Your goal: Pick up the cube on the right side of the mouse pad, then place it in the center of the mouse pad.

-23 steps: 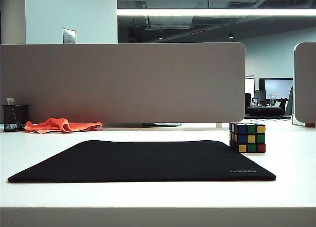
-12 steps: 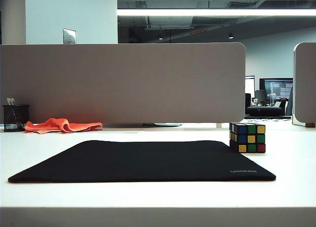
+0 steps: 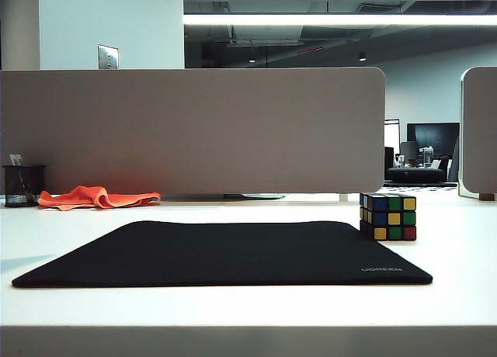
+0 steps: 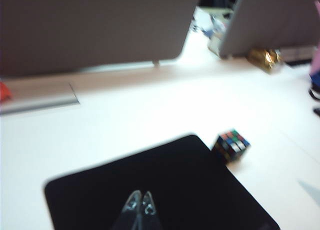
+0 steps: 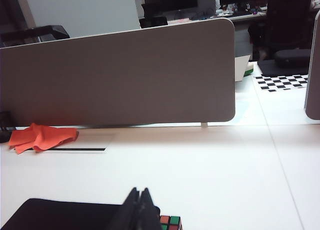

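exterior view: the cube [image 3: 387,216], black-edged with blue, yellow, green and red stickers, sits on the worktop [image 3: 458,248] touching the pad's [image 3: 225,252] far right corner. wrist views: left claw [image 4: 139,206], pinched shut, hangs over the pad, cube well apart. right claw [image 5: 139,204], also shut, hovers well away from the cube.

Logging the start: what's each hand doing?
Left hand: shut, empty, above the mouse pad.
Right hand: shut, empty, well away from the cube.
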`<state>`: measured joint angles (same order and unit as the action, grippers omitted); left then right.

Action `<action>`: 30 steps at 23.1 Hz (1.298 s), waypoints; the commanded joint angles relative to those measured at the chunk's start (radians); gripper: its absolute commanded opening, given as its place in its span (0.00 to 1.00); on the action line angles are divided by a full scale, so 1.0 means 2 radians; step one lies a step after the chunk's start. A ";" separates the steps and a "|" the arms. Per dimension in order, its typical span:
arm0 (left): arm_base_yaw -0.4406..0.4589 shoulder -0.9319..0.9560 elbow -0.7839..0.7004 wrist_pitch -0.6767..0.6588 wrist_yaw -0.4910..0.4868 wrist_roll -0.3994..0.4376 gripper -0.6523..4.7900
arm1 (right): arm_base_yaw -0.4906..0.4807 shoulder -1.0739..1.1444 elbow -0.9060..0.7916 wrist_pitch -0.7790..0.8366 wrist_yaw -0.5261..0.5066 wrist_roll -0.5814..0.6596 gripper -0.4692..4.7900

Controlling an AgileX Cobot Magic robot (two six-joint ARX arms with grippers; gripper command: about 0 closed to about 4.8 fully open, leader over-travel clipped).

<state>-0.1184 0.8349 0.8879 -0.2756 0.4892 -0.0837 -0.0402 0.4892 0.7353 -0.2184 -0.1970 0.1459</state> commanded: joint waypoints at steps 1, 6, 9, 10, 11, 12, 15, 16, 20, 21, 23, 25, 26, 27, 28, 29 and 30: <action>-0.012 0.033 0.008 -0.015 0.002 -0.001 0.11 | 0.000 0.024 0.022 -0.049 0.025 0.002 0.08; -0.026 0.041 0.008 -0.013 -0.033 -0.001 0.11 | 0.009 0.066 0.054 -0.100 0.054 -0.042 0.08; -0.026 0.041 0.008 -0.012 -0.047 -0.013 0.11 | 0.026 0.087 0.062 -0.112 0.077 -0.046 0.08; -0.026 0.041 0.008 -0.013 -0.057 -0.020 0.11 | 0.032 0.098 0.065 -0.117 0.080 -0.045 0.08; -0.026 0.041 0.008 -0.014 -0.062 -0.025 0.12 | 0.037 0.107 0.069 -0.123 0.080 -0.045 0.08; -0.026 0.041 0.008 -0.015 -0.063 -0.026 0.13 | 0.042 0.117 0.073 -0.129 0.081 -0.045 0.08; -0.026 0.041 0.008 -0.024 -0.063 -0.032 0.44 | 0.073 0.167 0.100 -0.162 0.085 -0.045 0.08; -0.026 0.041 0.008 -0.023 -0.051 -0.041 0.53 | 0.087 0.194 0.114 -0.173 0.086 -0.046 0.14; -0.026 0.041 0.009 -0.013 0.014 -0.043 0.52 | 0.108 0.252 0.145 -0.190 0.086 -0.045 0.90; -0.026 0.041 0.009 -0.011 0.020 -0.043 0.52 | 0.112 0.264 0.152 -0.192 0.086 -0.045 1.00; -0.026 0.041 0.009 -0.010 0.033 -0.042 0.52 | 0.121 0.289 0.166 -0.193 0.086 -0.041 1.00; -0.026 0.041 0.009 -0.011 0.048 -0.042 0.52 | 0.126 0.315 0.181 -0.194 0.086 -0.025 1.00; -0.026 0.041 0.009 -0.012 0.054 -0.043 0.53 | 0.126 0.326 0.189 -0.197 0.086 -0.017 1.00; -0.026 0.041 0.009 -0.013 0.060 -0.043 0.54 | 0.126 0.336 0.197 -0.202 0.086 -0.011 1.00; -0.026 0.041 0.009 -0.015 0.061 -0.043 0.56 | 0.127 0.350 0.209 -0.208 0.086 -0.007 1.00; -0.026 0.041 0.009 -0.017 0.061 -0.043 0.59 | 0.129 0.360 0.219 -0.216 0.087 -0.005 1.00; -0.026 0.041 0.009 -0.023 0.060 -0.042 0.63 | 0.132 0.384 0.240 -0.232 0.090 -0.003 1.00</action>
<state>-0.1715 0.9195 0.9001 -0.3141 0.6022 -0.1703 0.2176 1.2343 1.1835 -0.6643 -0.0212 0.1287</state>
